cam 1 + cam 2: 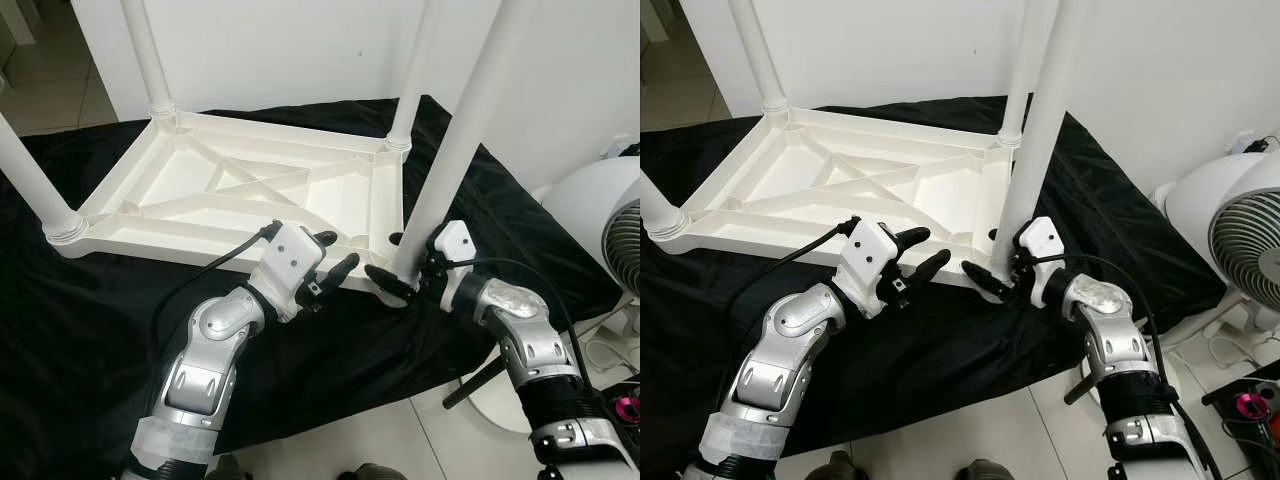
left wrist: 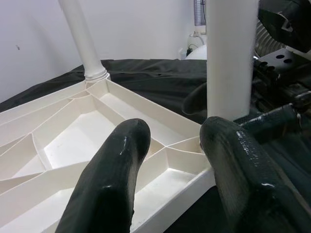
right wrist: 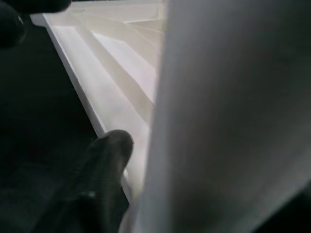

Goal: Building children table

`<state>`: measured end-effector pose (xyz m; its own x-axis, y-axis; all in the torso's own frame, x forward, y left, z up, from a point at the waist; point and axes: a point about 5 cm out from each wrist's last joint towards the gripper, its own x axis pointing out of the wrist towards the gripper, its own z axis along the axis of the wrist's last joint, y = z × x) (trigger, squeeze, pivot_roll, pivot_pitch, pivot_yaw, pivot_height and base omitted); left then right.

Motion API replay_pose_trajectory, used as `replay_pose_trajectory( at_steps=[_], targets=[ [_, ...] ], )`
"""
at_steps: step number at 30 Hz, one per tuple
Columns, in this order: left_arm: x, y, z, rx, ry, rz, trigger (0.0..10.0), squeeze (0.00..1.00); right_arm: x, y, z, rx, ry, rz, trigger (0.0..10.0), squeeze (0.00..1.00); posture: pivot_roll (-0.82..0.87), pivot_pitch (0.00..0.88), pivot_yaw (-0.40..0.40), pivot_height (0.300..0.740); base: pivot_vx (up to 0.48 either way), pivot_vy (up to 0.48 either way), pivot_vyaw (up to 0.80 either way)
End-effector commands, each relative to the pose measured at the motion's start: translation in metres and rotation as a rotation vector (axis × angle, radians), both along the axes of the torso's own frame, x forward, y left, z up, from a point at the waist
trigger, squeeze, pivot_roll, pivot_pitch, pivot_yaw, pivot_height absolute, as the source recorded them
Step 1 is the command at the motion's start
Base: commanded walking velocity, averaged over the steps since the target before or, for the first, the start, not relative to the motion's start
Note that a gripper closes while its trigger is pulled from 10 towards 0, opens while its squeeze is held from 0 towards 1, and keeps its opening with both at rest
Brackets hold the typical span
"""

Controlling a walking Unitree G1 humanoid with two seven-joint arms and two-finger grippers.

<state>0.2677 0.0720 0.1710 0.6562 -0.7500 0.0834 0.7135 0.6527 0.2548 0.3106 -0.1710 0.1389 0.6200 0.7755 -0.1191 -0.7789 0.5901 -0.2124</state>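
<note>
Beside the fan point(image 1: 1240, 235), right claw point(image 1: 398, 272) grips table leg point(image 1: 455, 150) (tilted).

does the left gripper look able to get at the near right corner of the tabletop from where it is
Probably yes. The left gripper hovers open just over the tabletop's near edge, beside that corner, with nothing between. But the right gripper already holds the leg at the corner, so room there is tight.
</note>
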Motion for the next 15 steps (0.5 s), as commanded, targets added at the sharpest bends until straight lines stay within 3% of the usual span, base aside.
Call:
replay_pose_trajectory(
  at_steps=[1, 8, 9, 11, 12, 15],
  targets=[
    [0.0042, 0.0041, 0.0011, -0.02, -0.007, 0.104, 10.0, 0.0, -0.0034, 0.0065, -0.0108, -0.017, 0.052, 0.051, 0.0, 0.0, -0.04, 0.012, -0.019, 0.74, 0.0, 0.0, 0.0],
    [0.0029, 0.0038, 0.0003, -0.024, -0.002, 0.109, 10.0, 0.0, -0.0082, 0.0018, -0.0159, 0.0, 0.086, 0.086, 0.0, 0.0, -0.04, 0.021, -0.018, 0.74, 0.0, 0.0, 0.0],
    [0.0027, 0.0037, 0.0003, -0.024, -0.002, 0.108, 10.0, 0.0, -0.0084, 0.0019, -0.0159, 0.009, 0.09, 0.068, 4.4, 0.0, -0.04, 0.023, -0.017, 0.74, 0.0, 0.0, 0.0],
    [0.0027, 0.0037, 0.0003, -0.024, -0.002, 0.108, 10.0, 0.0, -0.0084, 0.0019, -0.0159, 0.009, 0.09, 0.068, 4.4, 0.0, -0.04, 0.023, -0.017, 0.74, 0.0, 0.0, 0.0],
    [0.0028, 0.0037, 0.0, -0.023, 0.0, 0.107, 10.0, 0.0, -0.0076, 0.0021, -0.014, 0.043, 0.094, 0.027, 10.0, 0.0, -0.05, 0.026, -0.016, 0.74, 0.0, 0.0, 0.0],
    [0.0023, 0.0036, -0.0005, -0.023, 0.002, 0.104, 10.0, 0.0, -0.0068, 0.003, -0.0098, 0.081, 0.071, -0.054, 10.0, 0.0, -0.05, 0.028, -0.019, 0.74, 0.0, 0.0, 0.0]
  ],
)
